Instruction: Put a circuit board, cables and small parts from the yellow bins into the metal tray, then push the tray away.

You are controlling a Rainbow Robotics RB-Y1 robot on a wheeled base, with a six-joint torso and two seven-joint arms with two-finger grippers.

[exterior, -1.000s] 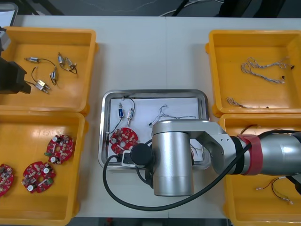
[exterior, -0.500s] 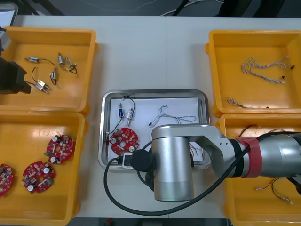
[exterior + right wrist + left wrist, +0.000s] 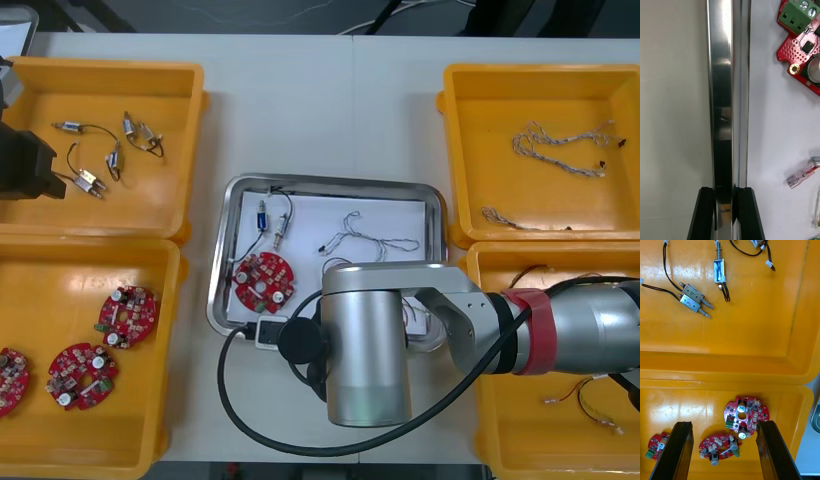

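The metal tray [image 3: 340,185], mid-frame, is clamped by its near rim in the right pincer [image 3: 724,192]. If that thin rim is lost, it could be skewed. The left pincer [image 3: 724,423] is held apart over the left yellow bins [image 3: 752,322].

The right arm [image 3: 565,330] comes in from the robot's right, and its silver wrist [image 3: 367,345] points steeply down. The right jaws are nipped onto the rim of the metal tray [image 3: 724,93], with one black finger [image 3: 705,215] on each side. The left arm [image 3: 25,165] is parked at the far left, and the left jaws are spread wide with nothing between their fingers [image 3: 675,450].
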